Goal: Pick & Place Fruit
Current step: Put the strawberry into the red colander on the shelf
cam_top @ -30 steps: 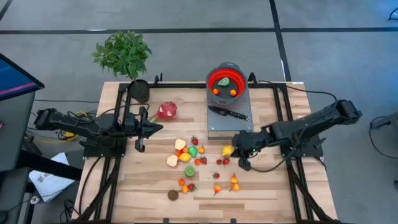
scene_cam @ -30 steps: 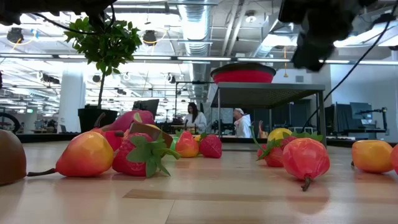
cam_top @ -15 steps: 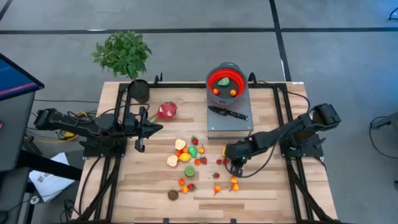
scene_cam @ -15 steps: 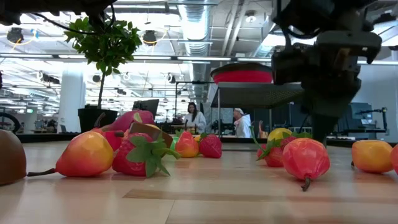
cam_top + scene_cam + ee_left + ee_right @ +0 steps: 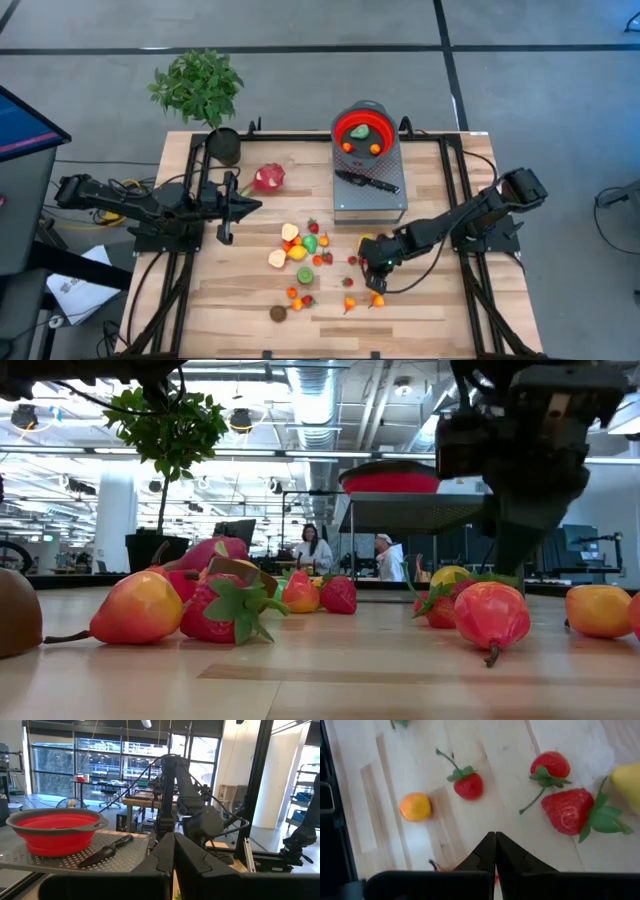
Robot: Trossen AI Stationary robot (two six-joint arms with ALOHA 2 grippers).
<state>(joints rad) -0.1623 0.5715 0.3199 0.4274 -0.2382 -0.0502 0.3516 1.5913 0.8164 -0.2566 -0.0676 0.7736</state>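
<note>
Small toy fruits, red, orange, yellow and green, lie scattered on the wooden table point(image 5: 420, 310), most of them in a cluster point(image 5: 303, 248). The pink-red dragon fruit point(image 5: 268, 178) lies farther back on the left. My right gripper point(image 5: 377, 270) is shut and points steeply down over bare wood among the right-hand fruits. In the right wrist view its tips point(image 5: 495, 840) stand between a small strawberry point(image 5: 468, 785), a small orange fruit point(image 5: 415, 806) and a large strawberry point(image 5: 568, 811). My left gripper point(image 5: 243, 206) waits shut and held high at the table's left.
A red bowl point(image 5: 362, 130) with fruits inside stands on a grey perforated stand point(image 5: 350, 200) at the far middle, with a black-handled knife point(image 5: 368, 182) beside it. A potted plant point(image 5: 200, 90) stands at the far left corner. Black frame rails run along the table's sides.
My right gripper has come down and moved toward the table's near edge, and it has rolled about its own axis. It stays shut, now low over the right-hand fruits. No fruit has moved.
</note>
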